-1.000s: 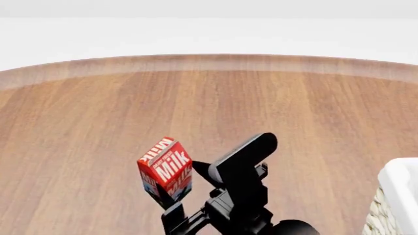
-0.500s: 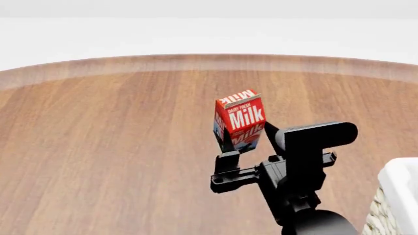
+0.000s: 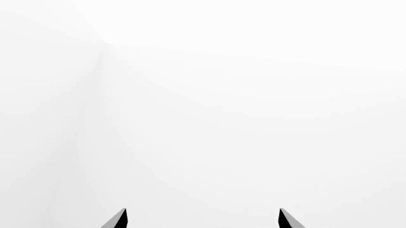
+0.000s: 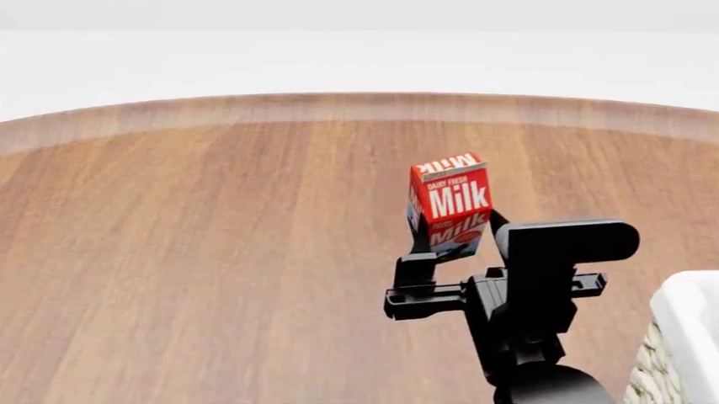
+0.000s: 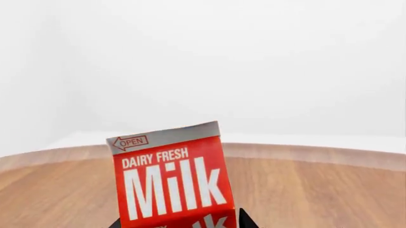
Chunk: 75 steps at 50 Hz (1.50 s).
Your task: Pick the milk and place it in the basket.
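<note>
The right gripper (image 4: 459,252) is clamped on the milk (image 4: 450,205), holding it up off the table (image 4: 202,227) with one black finger (image 4: 416,268) on the carton's left side and the other tucked behind its right edge. The carton sits nearly upright, tipped a little, its red face with white "Milk" lettering turned toward the head camera and its gable top uppermost. Only the red upper part and a strip of the darker lower print show above the fingers.

From the right wrist camera the milk (image 5: 171,178) fills the lower middle of the view (the words "DAIRY FRESH" and a small "OPEN" arrow are readable), with the wooden table (image 5: 330,190) and its pale rim behind it and a white wall beyond.

The basket (image 4: 679,345) shows only as a corner at the lower right of the head view: white liner over the rim, woven side beneath. It lies to the right of the gripper, apart from the carton.

The left gripper (image 3: 201,219) shows just two dark fingertips (image 3: 118,220) set well apart, with nothing between them and blank white ahead.
</note>
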{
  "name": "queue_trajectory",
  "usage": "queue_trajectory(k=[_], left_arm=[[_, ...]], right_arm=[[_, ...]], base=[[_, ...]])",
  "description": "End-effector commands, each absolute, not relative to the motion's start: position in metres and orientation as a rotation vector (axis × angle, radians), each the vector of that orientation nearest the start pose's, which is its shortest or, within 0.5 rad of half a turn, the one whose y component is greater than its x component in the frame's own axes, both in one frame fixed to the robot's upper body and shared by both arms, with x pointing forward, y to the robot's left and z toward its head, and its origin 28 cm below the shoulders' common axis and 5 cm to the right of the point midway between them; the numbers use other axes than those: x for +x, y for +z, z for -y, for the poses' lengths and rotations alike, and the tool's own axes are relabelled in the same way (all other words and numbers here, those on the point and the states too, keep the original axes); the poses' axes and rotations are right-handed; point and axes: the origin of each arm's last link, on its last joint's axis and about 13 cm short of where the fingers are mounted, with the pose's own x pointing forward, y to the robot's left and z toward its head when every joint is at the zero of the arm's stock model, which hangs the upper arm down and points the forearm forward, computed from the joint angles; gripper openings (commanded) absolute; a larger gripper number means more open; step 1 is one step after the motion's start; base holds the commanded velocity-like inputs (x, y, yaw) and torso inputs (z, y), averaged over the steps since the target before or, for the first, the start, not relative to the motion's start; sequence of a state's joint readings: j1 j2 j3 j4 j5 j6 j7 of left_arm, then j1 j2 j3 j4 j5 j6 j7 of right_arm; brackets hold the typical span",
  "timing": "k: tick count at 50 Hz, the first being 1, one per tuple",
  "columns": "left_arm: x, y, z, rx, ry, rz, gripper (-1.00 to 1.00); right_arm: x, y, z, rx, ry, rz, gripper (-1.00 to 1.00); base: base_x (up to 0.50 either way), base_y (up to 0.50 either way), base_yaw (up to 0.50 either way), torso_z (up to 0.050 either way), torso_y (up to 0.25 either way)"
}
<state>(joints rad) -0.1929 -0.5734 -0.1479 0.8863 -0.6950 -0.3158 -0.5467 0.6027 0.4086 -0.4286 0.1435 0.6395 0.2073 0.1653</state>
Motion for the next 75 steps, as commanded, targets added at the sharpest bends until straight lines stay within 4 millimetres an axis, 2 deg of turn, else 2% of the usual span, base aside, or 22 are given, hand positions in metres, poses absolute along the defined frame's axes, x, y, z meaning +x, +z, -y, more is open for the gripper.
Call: queue_trajectory(k=[1,6,8,12,13,17,18,32,33,38,46,50,63,75], left_arm=[[0.179,0.224,-0.260,-0.125,0.118,0.659,1.00],[0.179,0.224,-0.260,-0.125,0.118,0.659,1.00],[0.179,0.224,-0.260,-0.126,0.117,0.659,1.00],[0.179,0.223,-0.260,-0.127,0.113,0.655,1.00],[0.180,0.223,-0.260,-0.128,0.115,0.656,1.00],[0.180,0.223,-0.261,-0.128,0.119,0.657,1.00],[0.180,0.223,-0.260,-0.128,0.119,0.656,1.00],[0.181,0.224,-0.261,-0.130,0.121,0.657,1.00],[0.181,0.223,-0.261,-0.129,0.120,0.657,1.00],[0.181,0.223,-0.260,-0.129,0.120,0.656,1.00],[0.181,0.224,-0.261,-0.129,0.123,0.658,1.00],[0.181,0.224,-0.261,-0.128,0.122,0.658,1.00],[0.180,0.224,-0.260,-0.128,0.121,0.659,1.00],[0.180,0.224,-0.260,-0.130,0.121,0.659,1.00]], right_arm=[[0.323,0.125,0.124,0.039,0.184,0.109,-1.00],[0.323,0.125,0.124,0.039,0.184,0.109,-1.00],[0.323,0.133,0.124,0.067,0.188,0.116,-1.00],[0.321,0.164,0.133,0.002,0.219,0.153,-1.00],[0.318,0.177,0.138,-0.027,0.243,0.170,-1.00],[0.311,0.199,0.150,-0.077,0.246,0.194,-1.00],[0.307,0.210,0.155,-0.082,0.259,0.205,-1.00],[0.293,0.282,0.195,-0.151,0.199,0.278,-1.00],[0.289,0.292,0.199,-0.160,0.211,0.277,-1.00],[0.280,0.309,0.208,-0.174,0.222,0.266,-1.00],[0.265,0.319,0.223,-0.188,0.233,0.246,-1.00],[0.255,0.321,0.234,-0.192,0.185,0.247,-1.00],[0.226,0.312,0.272,-0.162,0.009,0.228,-1.00],[0.215,0.298,0.293,-0.130,-0.086,0.183,-1.00]], base=[[0.00,0.00,0.00,0.000,0.000],[0.00,0.00,0.00,0.000,0.002],[0.00,0.00,0.00,0.000,0.005],[0.00,0.00,0.00,0.000,0.000],[0.00,0.00,0.00,0.000,0.010],[0.00,0.00,0.00,0.000,0.000],[0.00,0.00,0.00,0.000,0.010],[0.00,0.00,0.00,0.001,0.001],[0.00,0.00,0.00,0.000,0.000],[0.00,0.00,0.00,0.000,0.002],[0.00,0.00,0.00,0.000,0.001],[0.00,0.00,0.00,0.000,0.000],[0.00,0.00,0.00,0.001,0.002],[0.00,0.00,0.00,0.000,0.001]])
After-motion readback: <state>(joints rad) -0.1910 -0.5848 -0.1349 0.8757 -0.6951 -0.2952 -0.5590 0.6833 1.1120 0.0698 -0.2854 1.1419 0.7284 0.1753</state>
